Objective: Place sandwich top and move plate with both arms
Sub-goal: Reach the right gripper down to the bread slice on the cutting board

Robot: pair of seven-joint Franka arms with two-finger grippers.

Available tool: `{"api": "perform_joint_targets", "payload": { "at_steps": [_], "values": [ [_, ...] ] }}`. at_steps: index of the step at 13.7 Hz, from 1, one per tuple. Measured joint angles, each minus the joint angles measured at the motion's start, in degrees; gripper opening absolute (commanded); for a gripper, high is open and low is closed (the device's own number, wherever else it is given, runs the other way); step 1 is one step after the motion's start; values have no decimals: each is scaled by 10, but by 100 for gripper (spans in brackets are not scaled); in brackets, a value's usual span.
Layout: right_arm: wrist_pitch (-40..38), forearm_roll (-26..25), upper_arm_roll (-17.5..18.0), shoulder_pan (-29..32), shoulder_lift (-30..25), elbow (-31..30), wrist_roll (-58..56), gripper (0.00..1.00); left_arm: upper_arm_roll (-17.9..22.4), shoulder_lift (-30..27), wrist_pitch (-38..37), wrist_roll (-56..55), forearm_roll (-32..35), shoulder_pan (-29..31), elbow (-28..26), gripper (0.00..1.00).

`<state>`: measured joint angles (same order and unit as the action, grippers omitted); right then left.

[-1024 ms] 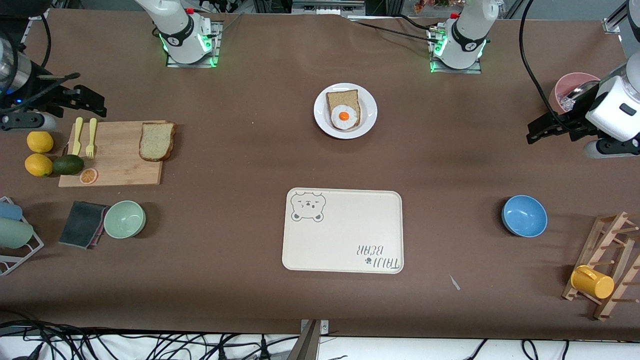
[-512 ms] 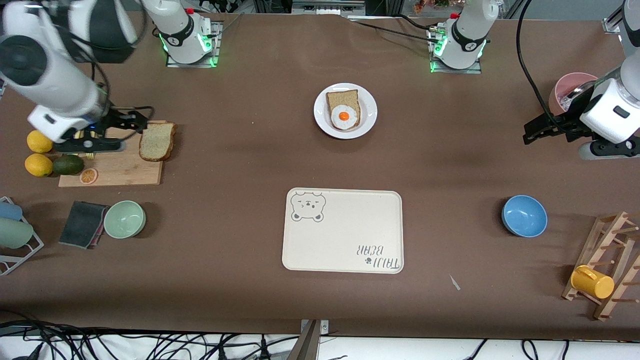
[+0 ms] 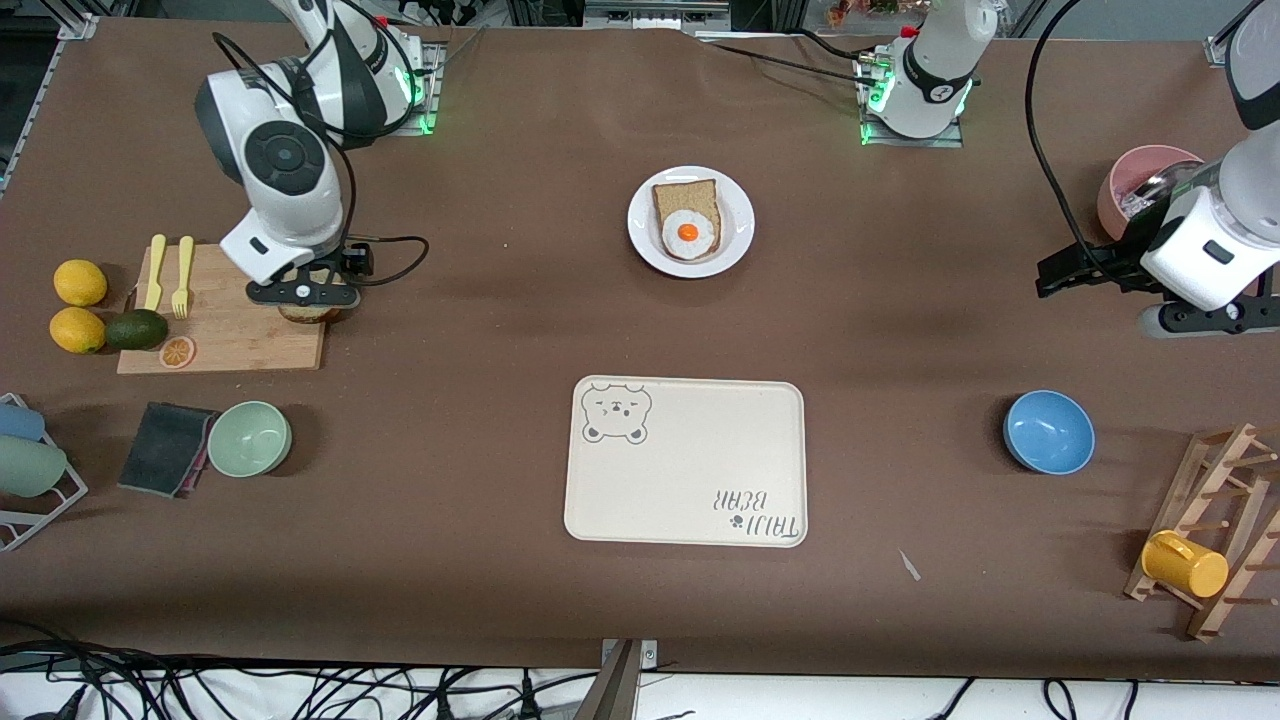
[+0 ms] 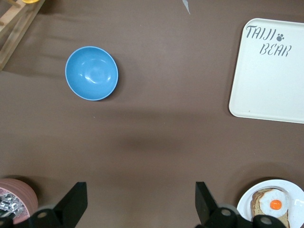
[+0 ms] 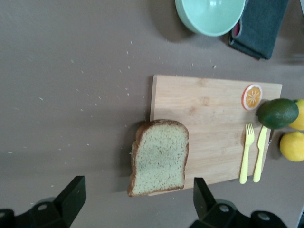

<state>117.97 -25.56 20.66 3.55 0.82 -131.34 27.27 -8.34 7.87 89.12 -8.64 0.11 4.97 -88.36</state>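
Sandwich top [image 5: 159, 157]: plain light-brown slice, darker crust, flat on the cutting board's [image 5: 216, 126] edge. Plate [image 3: 735, 205]: round, white, farther than the tray [image 3: 686, 462].

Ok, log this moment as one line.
right gripper: open, over plain light-brown bread slice on wooden cutting board | left gripper: open, waiting | small round white plate: not moved

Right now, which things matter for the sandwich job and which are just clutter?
Job: sandwich top, plate with the egg slice, right claw over the sandwich top, left claw.
Clutter: tray, blue bowl, green bowl, lemons, avocado.
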Motion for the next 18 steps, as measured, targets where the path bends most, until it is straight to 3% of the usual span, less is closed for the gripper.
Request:
{"api": "perform_joint_targets", "payload": {
  "at_steps": [3, 10, 14, 18],
  "values": [
    [4, -65, 3, 0, 28, -35, 50, 100, -1, 9, 1, 0, 0, 0, 0, 100],
    [5, -114, 7, 1, 91, -68, 82, 99, -1, 10, 3, 0, 0, 0, 0, 100],
    [5, -160, -8, 2, 132, -69, 87, 92, -1, 12, 3, 0, 0, 0, 0, 100],
    [6, -180, -14, 4, 151, -69, 90, 92, -1, 14, 3, 0, 0, 0, 0, 100]
  ]
}}
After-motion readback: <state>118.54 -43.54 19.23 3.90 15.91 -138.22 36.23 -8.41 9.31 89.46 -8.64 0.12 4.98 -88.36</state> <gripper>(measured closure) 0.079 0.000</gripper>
